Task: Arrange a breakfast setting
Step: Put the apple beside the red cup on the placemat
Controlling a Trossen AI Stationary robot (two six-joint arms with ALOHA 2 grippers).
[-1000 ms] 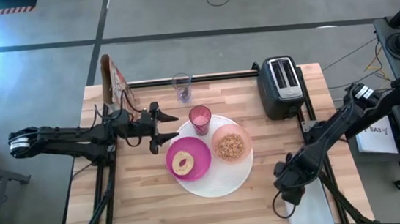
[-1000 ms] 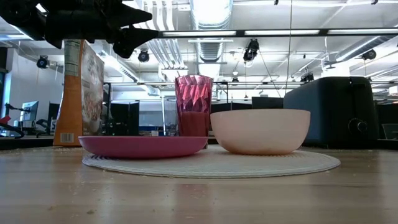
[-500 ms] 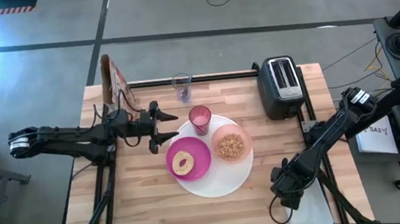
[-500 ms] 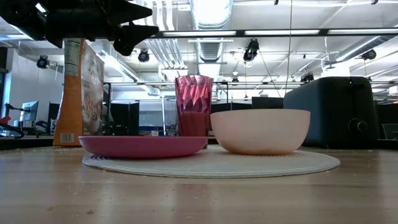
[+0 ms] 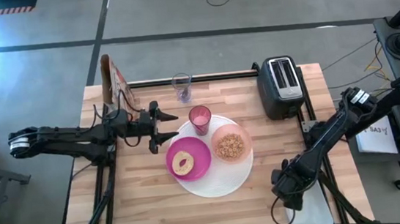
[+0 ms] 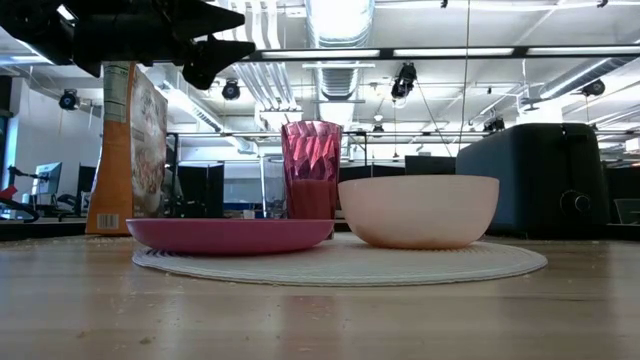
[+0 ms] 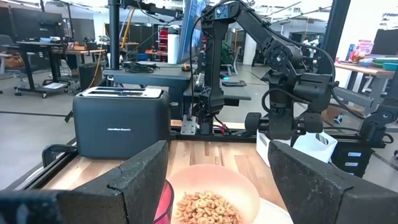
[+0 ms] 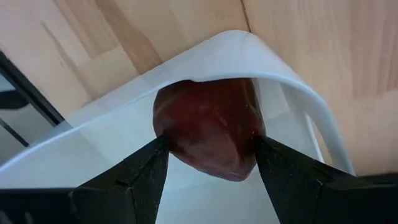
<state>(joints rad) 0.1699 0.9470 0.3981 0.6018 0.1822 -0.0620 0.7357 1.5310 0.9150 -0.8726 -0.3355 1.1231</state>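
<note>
At the tabletop's (image 5: 150, 205) right edge, right pincer (image 8: 208, 146) is open around one dark red fruit (image 8: 208, 134) inside a white bin (image 8: 273, 71). Left pincer (image 5: 166, 128) hovers open, empty, beside a pink plate.

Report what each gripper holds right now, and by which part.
The right gripper has its fingers open at opposite sides of the dark red round fruit in the white bin. The left gripper is open, holding nothing.

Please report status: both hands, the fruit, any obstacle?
Left hand open, hovering beside pink tumbler. Right hand around dark red fruit in white bin at table corner, fingers at its sides. Bin wall close around fruit.
</note>
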